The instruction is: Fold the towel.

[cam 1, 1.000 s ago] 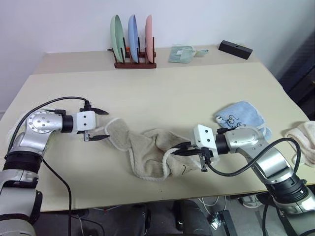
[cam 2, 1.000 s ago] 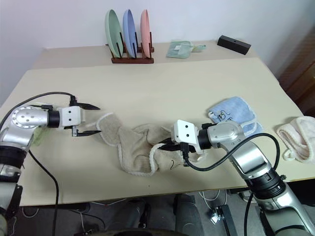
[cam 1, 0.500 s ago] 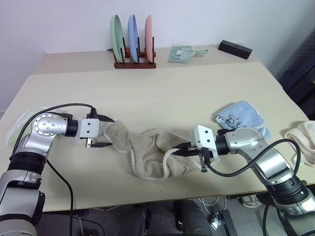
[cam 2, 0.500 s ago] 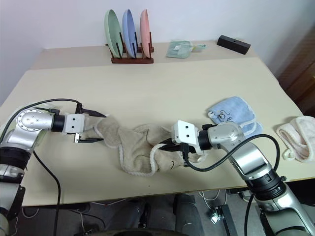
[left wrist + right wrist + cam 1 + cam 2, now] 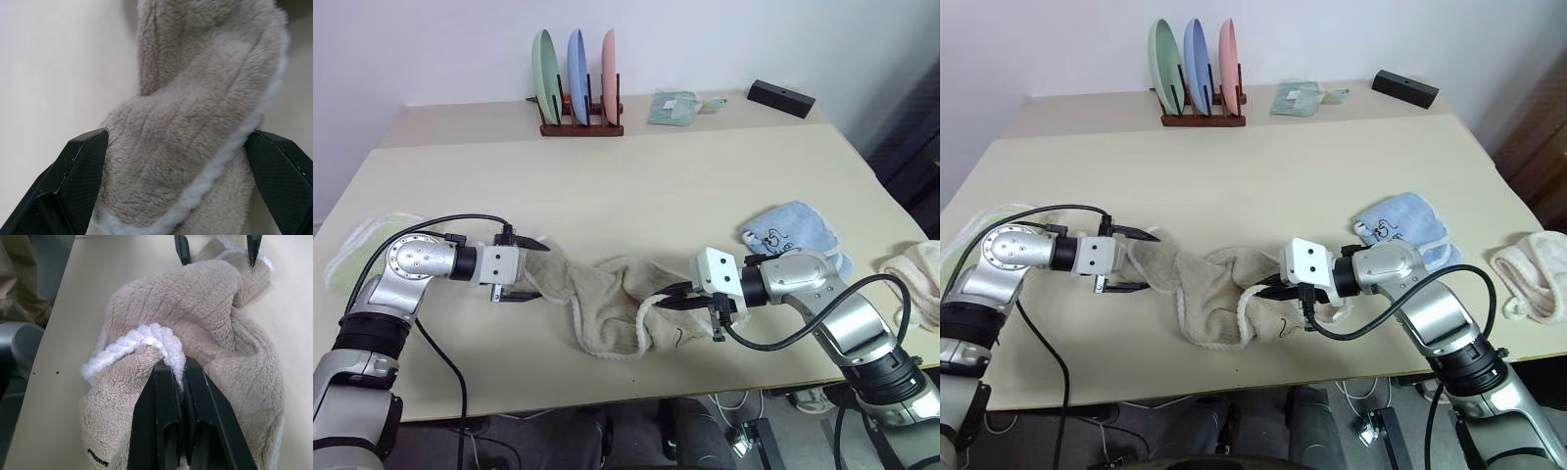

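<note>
With the right tool [image 5: 677, 301] clamped on the beige towel's [image 5: 607, 304] white edging and the left tool [image 5: 530, 270] wide open astride its far end, closing early could pinch only fluff and slip.

Beige towel [image 5: 210, 318] bunched on table [image 5: 63, 382], white edging pinched in right gripper [image 5: 177, 377] jaws

Crumpled beige towel [image 5: 607, 304] with white edging lies twisted near table's front.
</note>
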